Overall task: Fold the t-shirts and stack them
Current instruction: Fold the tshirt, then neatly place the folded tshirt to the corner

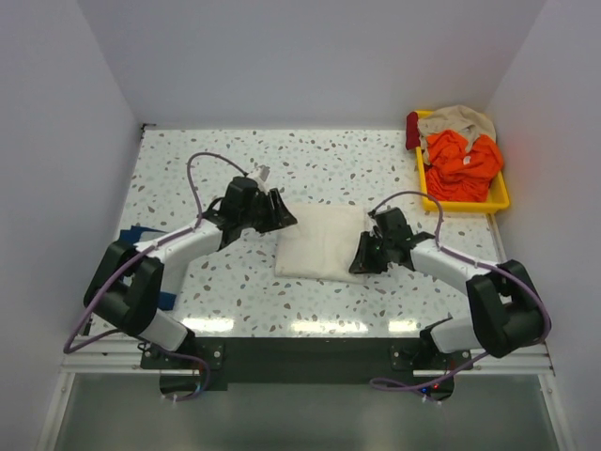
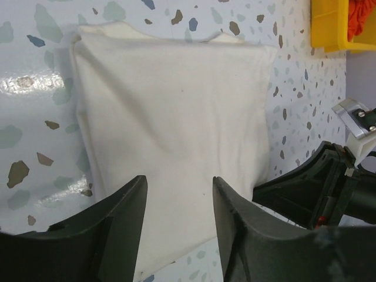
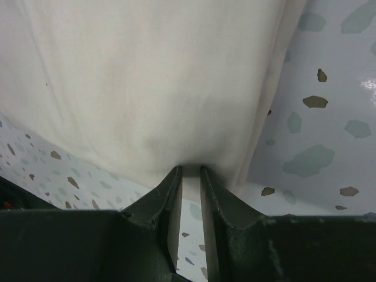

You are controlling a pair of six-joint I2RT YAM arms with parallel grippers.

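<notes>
A cream t-shirt (image 1: 322, 242) lies folded into a rectangle in the middle of the table; it fills the left wrist view (image 2: 176, 100) and the right wrist view (image 3: 147, 76). My left gripper (image 1: 282, 214) hangs at its left edge, open (image 2: 179, 179), with nothing between the jaws. My right gripper (image 1: 362, 258) is at the shirt's right edge, its narrow jaws (image 3: 190, 168) still closing at the cloth's border. A navy blue t-shirt (image 1: 136, 233) lies at the far left, mostly hidden under my left arm.
A yellow tray (image 1: 498, 199) at the back right holds orange (image 1: 462, 160), beige and dark red clothes; its corner shows in the left wrist view (image 2: 329, 29). White walls close in the speckled table on three sides.
</notes>
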